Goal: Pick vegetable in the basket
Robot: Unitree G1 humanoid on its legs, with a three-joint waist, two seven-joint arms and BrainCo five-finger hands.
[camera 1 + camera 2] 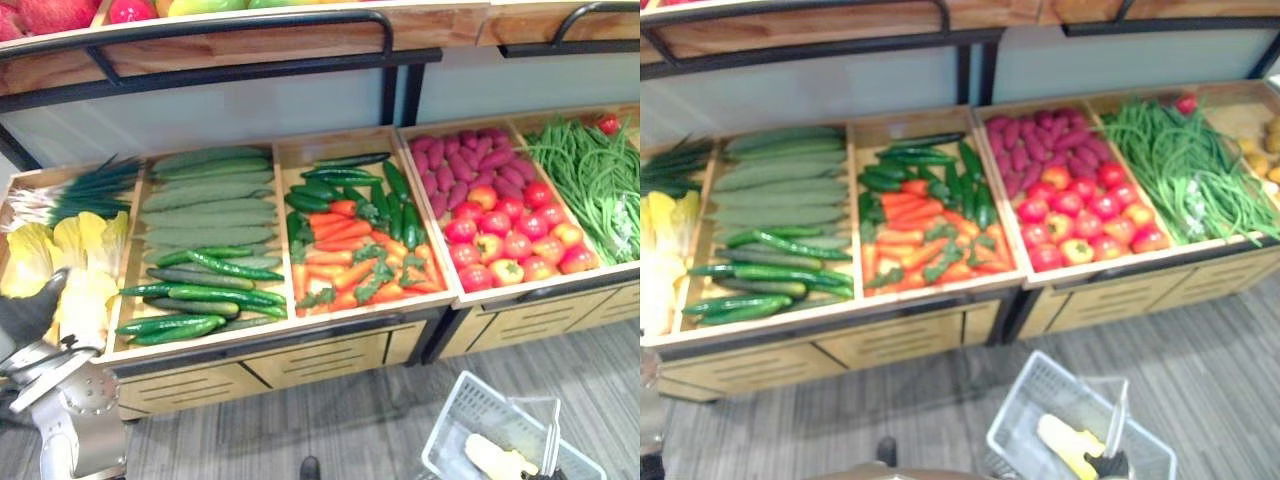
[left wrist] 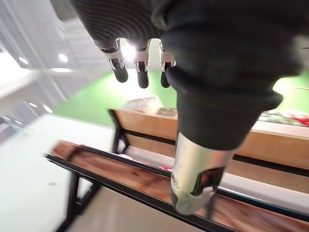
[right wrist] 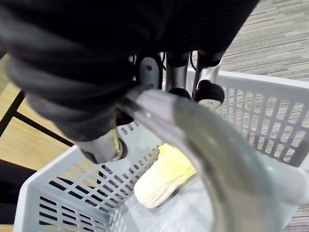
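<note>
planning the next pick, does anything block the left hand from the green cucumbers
Nothing visible does. The long green cucumbers lie uncovered in an open wooden crate; the open left hand hovers to its left. The right hand holds the grey plastic basket.

Left hand [image 2: 142, 71] sits at lower left, fingers straight and relaxed. Right hand [image 3: 177, 73] is low, fingers curled round the basket handle [image 3: 208, 145].

Wooden bins [image 1: 300, 150] of cucumbers [image 1: 200, 295], carrots [image 1: 335, 232], tomatoes [image 1: 515, 245] and green beans [image 1: 590, 180] stand above a grey striped floor [image 1: 330, 420].
</note>
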